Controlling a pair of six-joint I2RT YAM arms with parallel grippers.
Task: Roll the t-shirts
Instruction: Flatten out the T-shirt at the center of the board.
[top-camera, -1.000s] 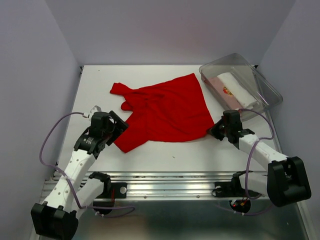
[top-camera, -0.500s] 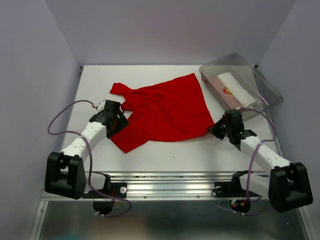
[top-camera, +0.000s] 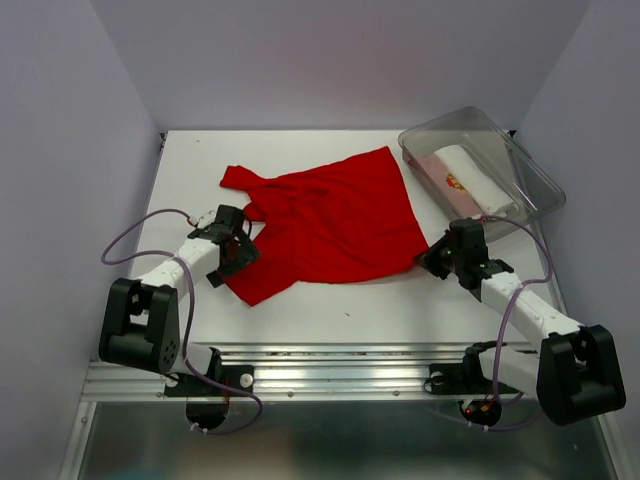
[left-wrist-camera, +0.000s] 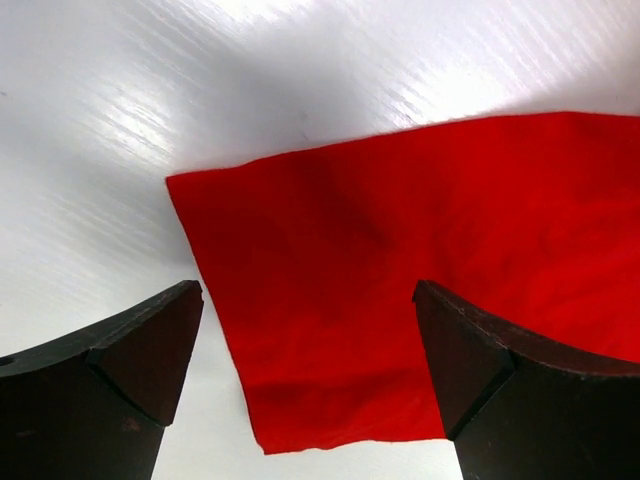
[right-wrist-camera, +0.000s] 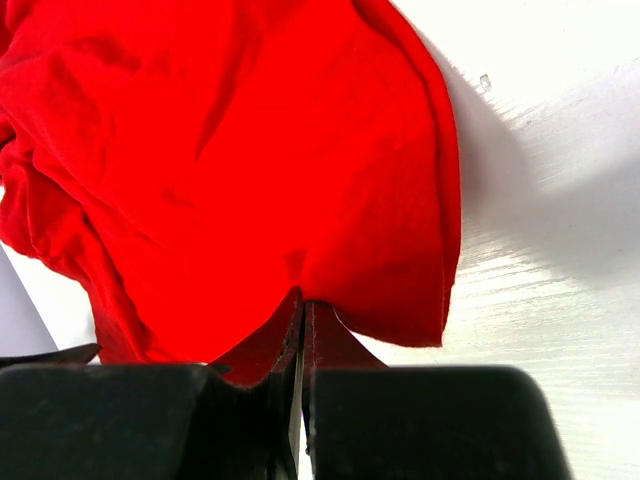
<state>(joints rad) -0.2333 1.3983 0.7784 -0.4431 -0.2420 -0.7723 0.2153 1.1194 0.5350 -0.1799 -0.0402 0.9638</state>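
Observation:
The bright red t-shirt (top-camera: 335, 220) lies spread and creased on the white table (top-camera: 340, 300). My left gripper (top-camera: 236, 262) hangs open over its near left corner. In the left wrist view, a flat red flap (left-wrist-camera: 400, 260) with a raw edge lies between the dark fingers (left-wrist-camera: 120, 370), untouched. My right gripper (top-camera: 432, 262) is shut on the shirt's near right edge. The right wrist view shows the red cloth (right-wrist-camera: 230, 150) pinched and lifted at the closed tips (right-wrist-camera: 303, 305). A white roll (top-camera: 472, 178) and a pale pink roll (top-camera: 440, 172) with red print lie in the bin.
A clear plastic bin (top-camera: 532, 162) stands at the back right of the table, just beyond my right arm. Lilac walls close in the left, back and right sides. A metal rail (top-camera: 330, 365) runs along the near edge.
My left arm has swung forward and down, bringing its gripper to the shirt's near left corner. The right gripper has kept its grip on the right edge without moving.

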